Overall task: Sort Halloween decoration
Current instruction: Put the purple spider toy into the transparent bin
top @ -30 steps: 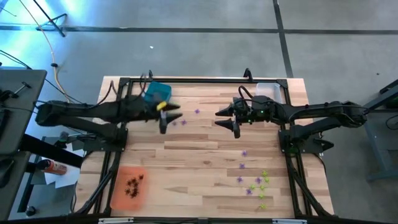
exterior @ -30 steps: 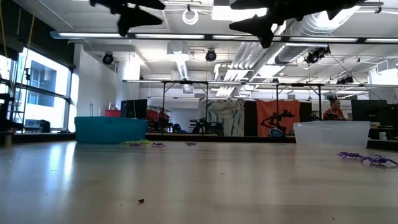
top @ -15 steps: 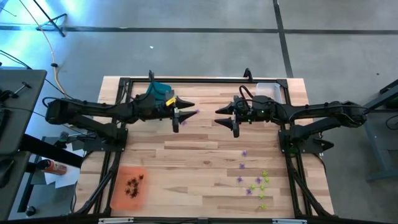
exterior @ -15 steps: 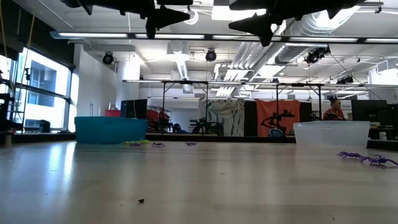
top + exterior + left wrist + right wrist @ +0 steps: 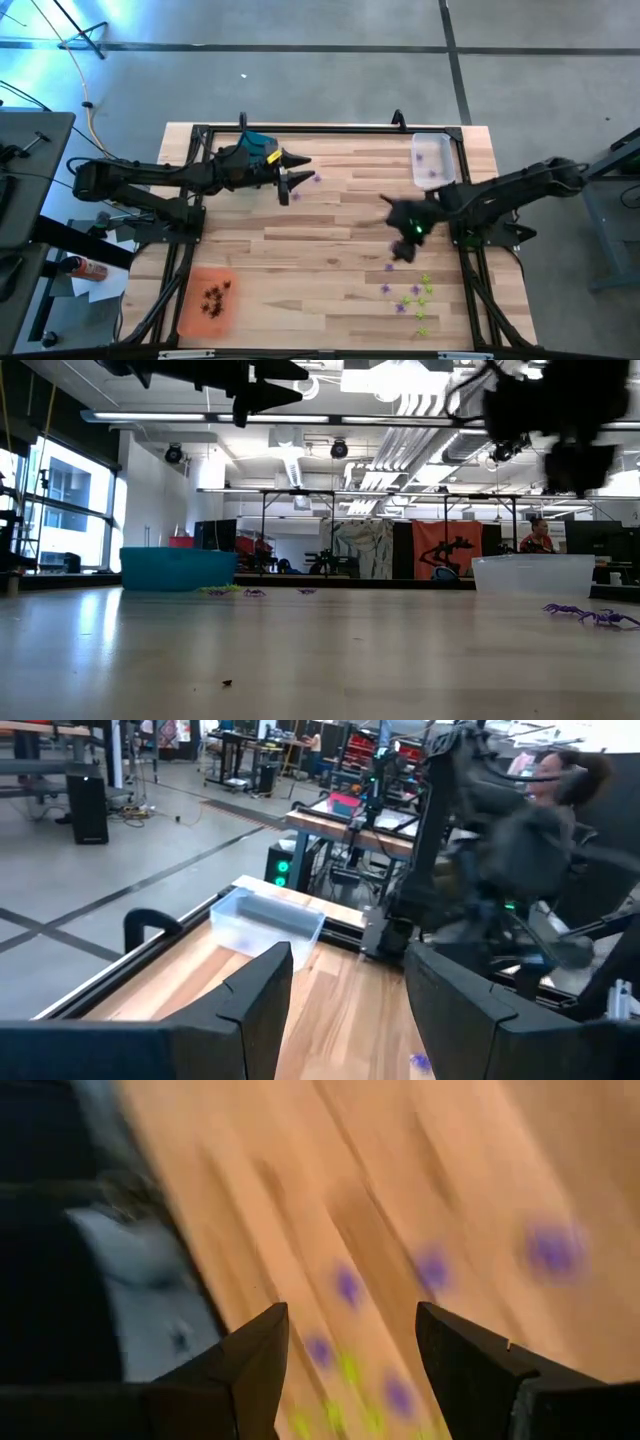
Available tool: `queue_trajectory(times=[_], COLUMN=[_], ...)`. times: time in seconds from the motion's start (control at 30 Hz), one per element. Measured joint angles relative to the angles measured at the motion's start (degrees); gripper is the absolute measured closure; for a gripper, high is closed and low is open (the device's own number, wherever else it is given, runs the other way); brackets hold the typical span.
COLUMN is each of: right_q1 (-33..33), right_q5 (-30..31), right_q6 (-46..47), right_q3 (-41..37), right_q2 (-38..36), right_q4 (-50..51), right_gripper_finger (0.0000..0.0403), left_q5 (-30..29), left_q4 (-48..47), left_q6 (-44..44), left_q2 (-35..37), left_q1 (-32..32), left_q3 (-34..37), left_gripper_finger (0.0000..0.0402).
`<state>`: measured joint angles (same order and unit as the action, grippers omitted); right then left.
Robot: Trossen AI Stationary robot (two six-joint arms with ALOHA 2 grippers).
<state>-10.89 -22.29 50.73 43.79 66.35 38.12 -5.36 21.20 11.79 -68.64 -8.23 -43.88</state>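
Tiny purple and lime green trinkets [image 5: 412, 292] lie scattered on the near right of the table, with a few purple ones [image 5: 316, 179] farther back. Dark trinkets sit in the orange tray [image 5: 207, 300], purple ones in the clear tray [image 5: 432, 160]. My left gripper [image 5: 295, 180] hovers open, high over the far middle, beside the teal tray [image 5: 258, 146]. My right gripper [image 5: 404, 238], blurred, hangs open over the right half, just short of the scattered group. In the right wrist view, blurred purple and green trinkets [image 5: 348, 1285] show beyond the right gripper [image 5: 348, 1370].
A black frame [image 5: 330, 128] runs along the table's far edge and sides. The clear tray [image 5: 268, 920] stands at the far right corner, the teal tray [image 5: 175, 568] far left, the orange tray near left. Bare wood lies across the table's middle [image 5: 300, 250].
My right gripper has swung quickly from the far middle toward the near right, down toward the scattered trinkets, uncovering the clear tray. My left gripper moved a little toward the table's right early on, then held still.
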Motion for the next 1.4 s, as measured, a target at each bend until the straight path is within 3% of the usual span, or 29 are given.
queue_trajectory(times=[0.23, 0.5, 0.73, 0.93, 1.17, 1.4], right_q1=[-14.1, -18.1, -11.3, -6.0, -4.0, -3.0], right_q5=[5.8, 8.6, 14.3, 14.8, 14.8, 15.8], right_q6=[23.0, 40.6, 41.3, 40.5, 41.4, 41.7], right_q3=[-0.1, -7.9, -8.7, -8.6, -8.6, -6.5], right_q2=[0.1, 0.1, 0.5, 2.9, 10.6, 15.5], right_q4=[8.8, -0.3, -5.1, -6.0, -10.5, -8.5], right_gripper_finger=[0.0187, 0.0187, 0.0187, 0.0187, 0.0187, 0.0187], left_q5=[0.0, 0.2, 0.2, 0.2, 0.3, 0.7], left_q4=[-0.9, -0.8, -0.8, -0.8, -0.8, -0.9], left_q6=[0.0, 0.0, 0.1, 0.1, 0.1, 0.1], left_q2=[0.0, 0.0, 0.0, 0.0, 0.0, 0.0], left_q1=[-0.5, -0.5, -0.5, -0.5, -0.5, -0.5], left_q3=[0.0, 0.0, 0.0, 0.0, 0.0, 0.0], left_gripper_finger=[0.022, 0.022, 0.022, 0.022, 0.022, 0.022])
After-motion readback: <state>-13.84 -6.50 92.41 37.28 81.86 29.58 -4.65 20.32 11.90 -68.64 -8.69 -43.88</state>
